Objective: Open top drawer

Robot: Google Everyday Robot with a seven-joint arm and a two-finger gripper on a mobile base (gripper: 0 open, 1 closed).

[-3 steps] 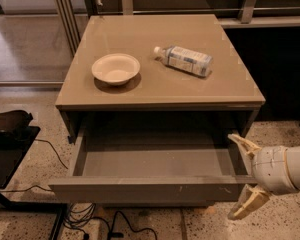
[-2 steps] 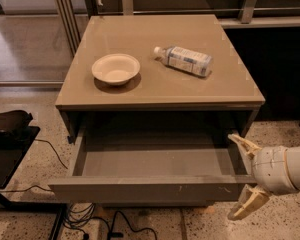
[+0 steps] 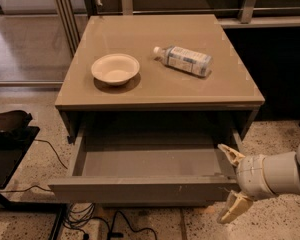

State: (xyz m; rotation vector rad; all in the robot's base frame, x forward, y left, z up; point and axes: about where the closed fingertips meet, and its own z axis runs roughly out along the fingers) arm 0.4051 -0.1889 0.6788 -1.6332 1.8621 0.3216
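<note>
Speckled flooring [image 3: 285,134] is showing under the top drawer [image 3: 140,190], sitting pulled well out, task seemingly done, with the gripper [image 3: 231,182] hovering lower right, jaws spread.

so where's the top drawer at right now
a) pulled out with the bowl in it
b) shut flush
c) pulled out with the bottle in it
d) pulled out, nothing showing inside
d: the top drawer is pulled out, its visible grey inside bare; the bowl and bottle are on the cabinet top; the hand is at the drawer's right front corner, open.
</note>
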